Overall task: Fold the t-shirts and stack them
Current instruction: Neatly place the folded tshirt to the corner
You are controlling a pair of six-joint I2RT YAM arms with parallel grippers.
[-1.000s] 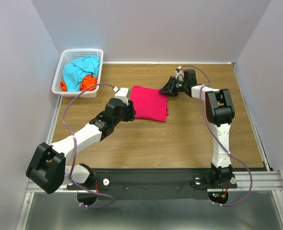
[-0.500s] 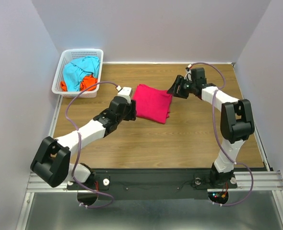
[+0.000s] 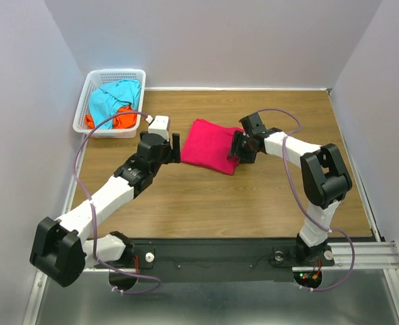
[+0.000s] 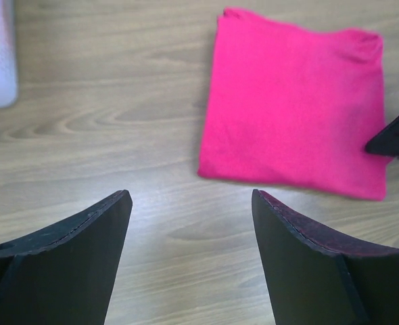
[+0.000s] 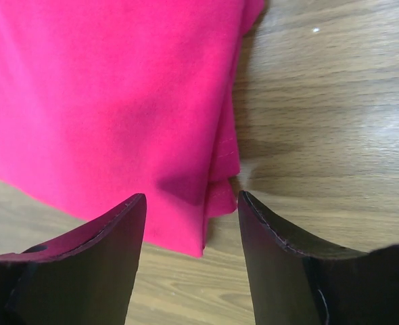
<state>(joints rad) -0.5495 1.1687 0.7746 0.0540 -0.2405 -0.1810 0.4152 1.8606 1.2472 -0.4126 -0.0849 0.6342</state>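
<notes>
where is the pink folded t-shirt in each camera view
Top external: pink t-shirt mid-table, slightly toward the far edge.
Left wrist: pink t-shirt upper right.
Right wrist: pink t-shirt fills upper left.
Shared landmark: wooden table under it.

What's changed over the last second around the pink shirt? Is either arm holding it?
The left gripper backed off the crimson-pink t-shirt to the left, jaws open and empty. The right gripper swung from the shirt's far right corner to its right edge, jaws open, not gripping. The shirt stayed folded and hardly shifted; the basket is unchanged.
</notes>
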